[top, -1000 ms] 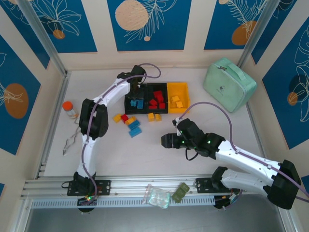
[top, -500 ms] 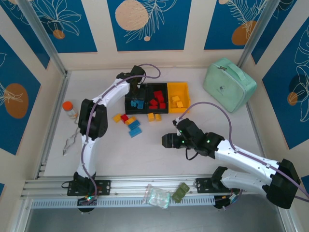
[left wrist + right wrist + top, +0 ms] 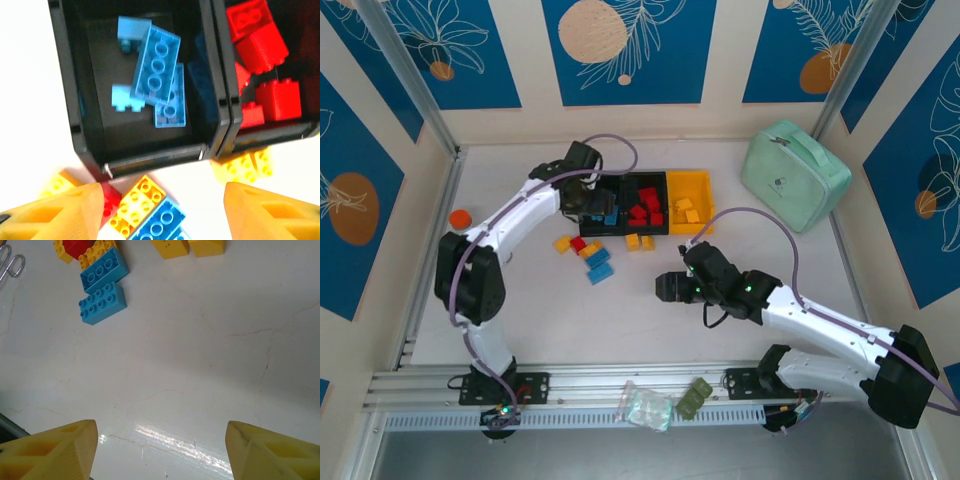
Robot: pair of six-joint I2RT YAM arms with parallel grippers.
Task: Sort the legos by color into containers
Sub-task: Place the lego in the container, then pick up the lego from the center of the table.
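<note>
Compared with a second ago, the left arm's elbow sits much farther toward the left edge of the top view. The left tool (image 3: 590,203) now hangs over the near left part of the bins rather than their far side. The right arm has hardly shifted.

The left wrist view looks down into the left black bin (image 3: 75,100), where the blue bricks (image 3: 160,65) lie in a loose heap. The middle black bin (image 3: 227,125), touching its right side, holds the red bricks (image 3: 260,45). The left tool (image 3: 160,210) is spread wide, its yellow fingertips (image 3: 60,210) in the lower corners of that view with nothing between them.

From above, the yellow bin (image 3: 688,174) closes the row on the right, with the yellow bricks (image 3: 685,208) inside it. Just below the bins in that frame, loose bricks (image 3: 588,255) in yellow, red and blue lie clustered on the bench (image 3: 620,320). A yellow pair (image 3: 638,241) lies just to their right.

The right tool (image 3: 665,290) hovers over bare bench at frame centre, well apart from the bins. In its wrist view the right tool (image 3: 160,450) is also wide open and empty. Two blue bricks (image 3: 102,300) lie at the upper left of that view.

A mint-green case (image 3: 793,172) rests at the upper right of the top view.
</note>
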